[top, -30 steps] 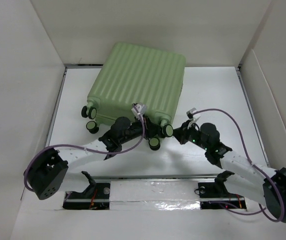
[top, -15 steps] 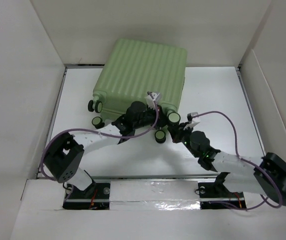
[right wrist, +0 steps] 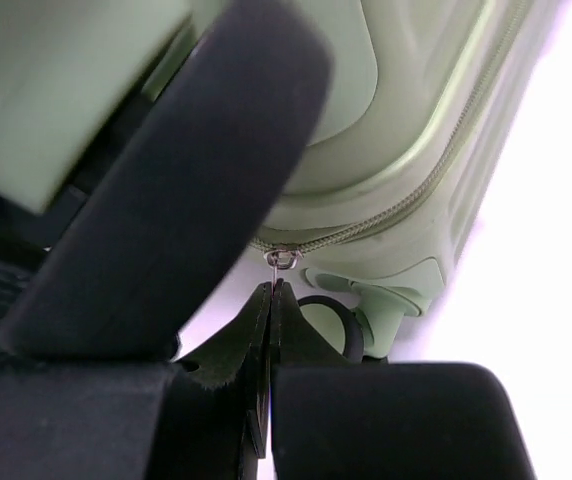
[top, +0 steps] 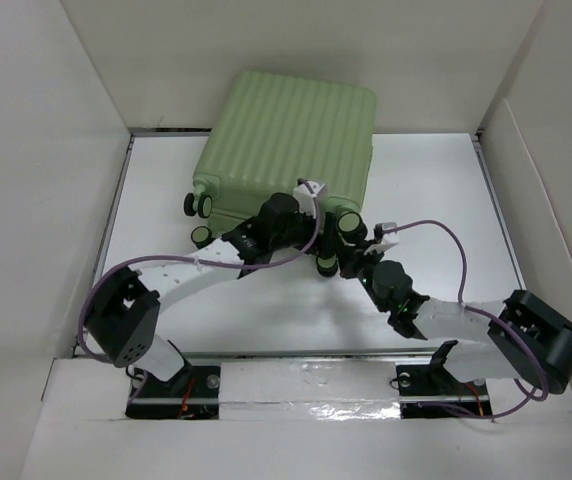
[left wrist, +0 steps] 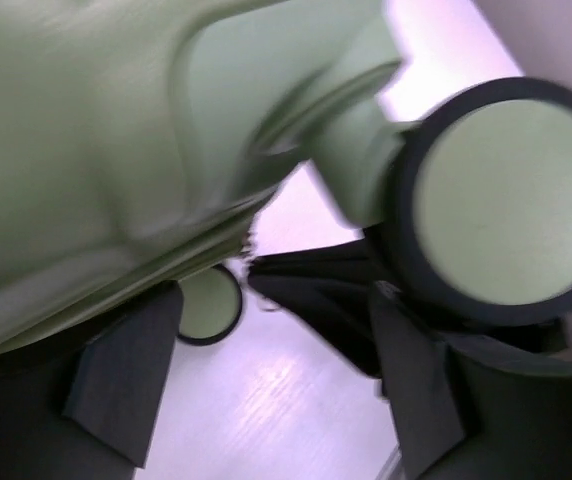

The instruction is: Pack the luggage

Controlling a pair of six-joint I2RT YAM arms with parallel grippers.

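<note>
A light green suitcase (top: 286, 150) lies flat and closed at the far middle of the white table (top: 436, 200), its wheels (top: 204, 205) turned toward the near side, where both arms crowd its near edge. We see a ribbed hard shell with rounded corners, green-faced wheels in black rims, and a zipper (right wrist: 406, 205) running along the seam. The left gripper (left wrist: 271, 340) hangs open just under that edge beside a wheel, with nothing between its fingers. The right gripper (right wrist: 271, 300) is closed, and its tips appear to pinch the small metal zipper pull (right wrist: 280, 259). We judge the case stiff, bulky and smooth, far too wide for either gripper to clamp. The pull, the wheel stems and the shell's lip look like the only workable holds, and the pull could slip out under a hard tug.
</note>
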